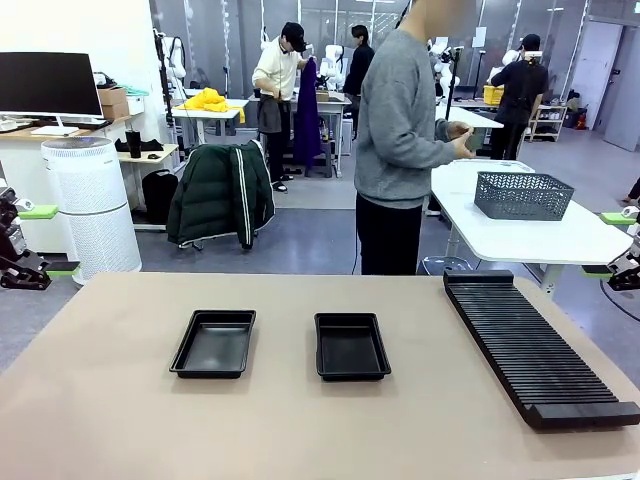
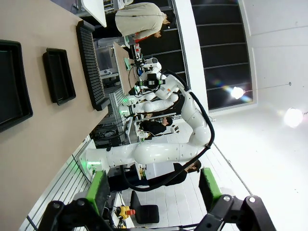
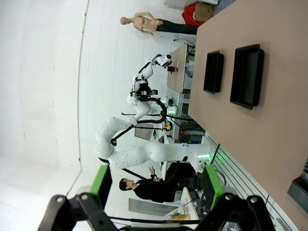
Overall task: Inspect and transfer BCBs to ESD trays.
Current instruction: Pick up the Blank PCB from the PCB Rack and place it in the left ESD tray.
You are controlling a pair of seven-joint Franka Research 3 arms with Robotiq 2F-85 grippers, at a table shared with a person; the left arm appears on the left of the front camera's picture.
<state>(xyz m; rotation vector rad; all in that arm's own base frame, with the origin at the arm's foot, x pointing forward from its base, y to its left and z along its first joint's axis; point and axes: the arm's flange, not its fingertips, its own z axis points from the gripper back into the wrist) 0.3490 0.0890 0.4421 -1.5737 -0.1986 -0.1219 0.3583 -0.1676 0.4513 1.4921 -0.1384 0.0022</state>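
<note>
ESD trays point(image 1: 214, 343) point(image 1: 351, 346): two shallow, glossy black rectangular trays with raised, flared rims, both with bare floors
Position: side by side on the tan tabletop point(image 1: 300, 430), near its middle, apart from each other, short ends toward the robot
Left tray point(image 1: 214, 343): sits toward the robot's left and is turned slightly off square; in the left wrist view it is the large one cut by the picture edge point(image 2: 9, 84)
Right tray point(image 1: 351, 346): close to the tabletop's centre line, between the left tray and the rack; in the right wrist view it is the nearer of the two point(image 3: 247, 75), with the other beyond it point(image 3: 213, 72)
Rack point(image 1: 530, 345): long, black, ribbed, lying at an angle on the robot's right side of the tabletop, well apart from the trays
Left claw point(image 1: 50, 240): at the left edge, off the tabletop, green pads spread apart with nothing between them point(image 2: 154, 190)
Right claw point(image 1: 610, 243): at the right edge, off the tabletop, pads likewise spread apart and holding nothing point(image 3: 156, 185)
Person point(image 1: 400, 130): stands beyond the far edge in a grey top, turned sideways, hands point(image 1: 462, 140) raised together at chest height; what they hold cannot be told
Mesh basket point(image 1: 522, 195): dark, on a white table behind the person
</note>
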